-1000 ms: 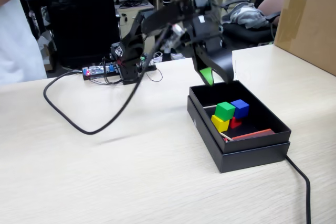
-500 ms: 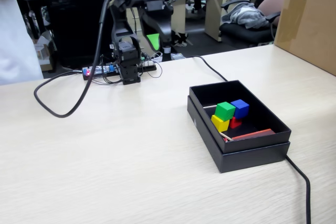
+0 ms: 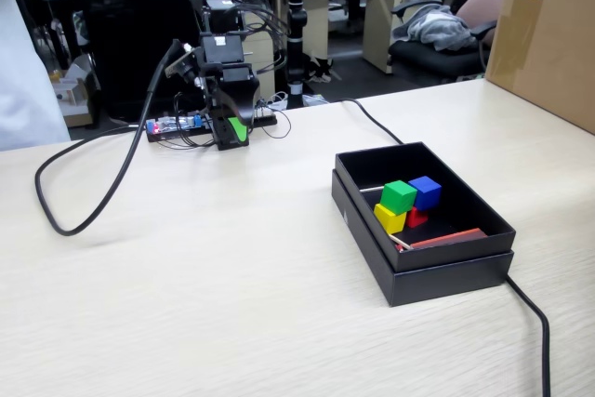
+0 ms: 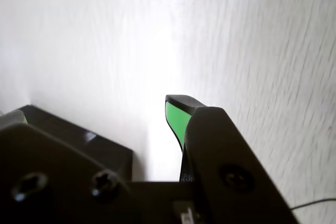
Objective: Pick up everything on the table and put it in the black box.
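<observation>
All the cubes lie together inside the black box (image 3: pixel 429 274) at the right of the fixed view: green (image 3: pixel 398 196) on top, blue (image 3: pixel 426 191) behind it, yellow (image 3: pixel 390 218) in front, and red (image 3: pixel 416 218) mostly hidden under them. My gripper (image 3: pixel 234 133) is far from the box, folded down at the arm's base at the back left, tips close to the table. In the wrist view the gripper (image 4: pixel 97 111) is open: its green-faced fingertip (image 4: pixel 176 116) stands well apart from the other, with a black block-like part and tabletop between.
A thick black cable (image 3: pixel 88 202) loops over the table at the left, and another (image 3: pixel 535 323) runs from the box to the front right. A big brown carton (image 3: pixel 544 34) stands at the right edge. A small circuit board (image 3: pixel 177 125) sits beside the arm's base.
The arm has swung from above the box's back edge leftward to its base and folded down toward the table. The cubes in the box have not moved.
</observation>
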You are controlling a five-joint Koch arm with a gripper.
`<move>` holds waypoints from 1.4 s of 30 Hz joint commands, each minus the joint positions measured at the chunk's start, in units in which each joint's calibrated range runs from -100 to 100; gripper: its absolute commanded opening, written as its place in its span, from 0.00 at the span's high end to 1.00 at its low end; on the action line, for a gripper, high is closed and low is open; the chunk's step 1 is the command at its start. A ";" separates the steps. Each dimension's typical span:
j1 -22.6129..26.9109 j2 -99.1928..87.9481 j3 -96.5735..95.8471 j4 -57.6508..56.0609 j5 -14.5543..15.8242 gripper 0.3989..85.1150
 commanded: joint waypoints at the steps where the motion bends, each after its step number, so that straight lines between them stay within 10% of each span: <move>1: -0.34 -1.29 -3.20 10.44 -0.63 0.39; 19: -0.44 -1.29 -37.56 45.86 -4.44 0.39; 42: -0.49 -1.29 -41.46 43.10 -4.30 0.42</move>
